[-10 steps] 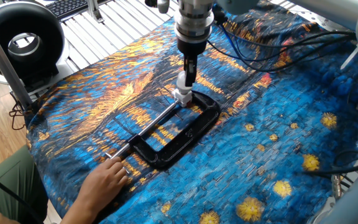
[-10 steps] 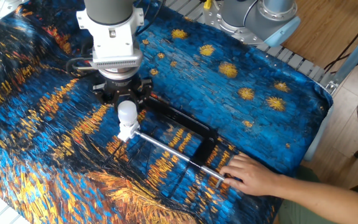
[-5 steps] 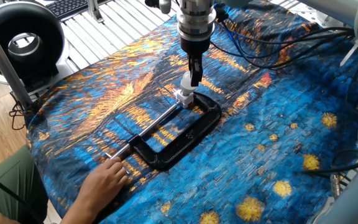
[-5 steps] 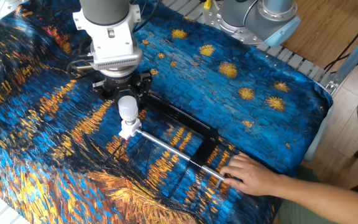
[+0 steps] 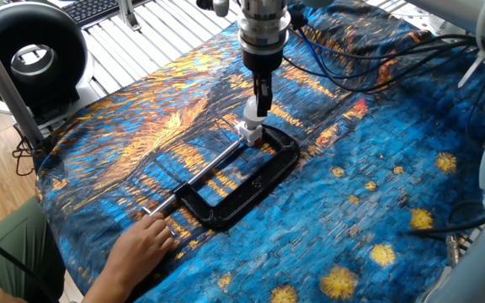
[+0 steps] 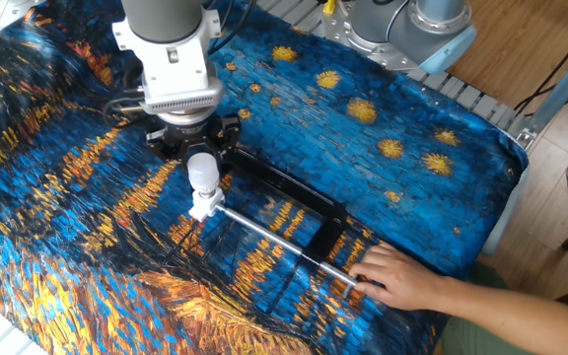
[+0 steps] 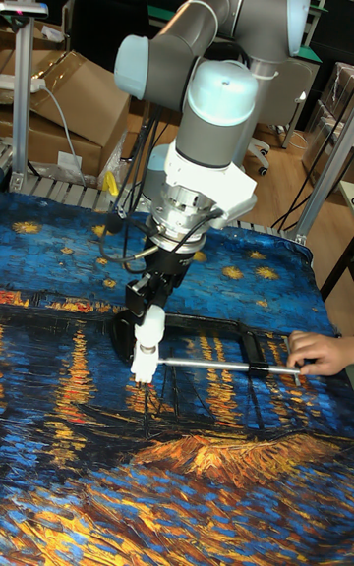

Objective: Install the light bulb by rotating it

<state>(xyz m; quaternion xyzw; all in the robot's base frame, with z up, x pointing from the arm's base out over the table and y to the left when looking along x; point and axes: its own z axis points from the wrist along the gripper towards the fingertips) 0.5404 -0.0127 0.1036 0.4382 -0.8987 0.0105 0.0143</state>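
Observation:
The light bulb [image 5: 253, 108] [image 6: 202, 172] [image 7: 150, 321], a small frosted-white globe, stands upright with its neck down in the white square socket base [image 5: 247, 130] [image 6: 203, 206] [image 7: 144, 362]. My gripper [image 5: 262, 94] [image 6: 201, 153] [image 7: 154, 299] points straight down from above, its dark fingers shut on the bulb's upper part. The socket base is held at the screw end of a black C-clamp [image 5: 244, 181] [image 6: 289, 192] lying flat on the cloth.
A person's hand [image 5: 141, 246] [image 6: 400, 278] [image 7: 317, 352] holds the far end of the clamp's metal rod [image 5: 194, 177] [image 6: 274, 242]. A blue and orange patterned cloth [image 5: 377, 194] covers the table. A black round fan [image 5: 28, 55] stands at the left. Cables [image 5: 369, 59] trail behind the arm.
My gripper and the bulb sit about as high above the socket base as a second ago. The clamp and the person's hand have stayed in place.

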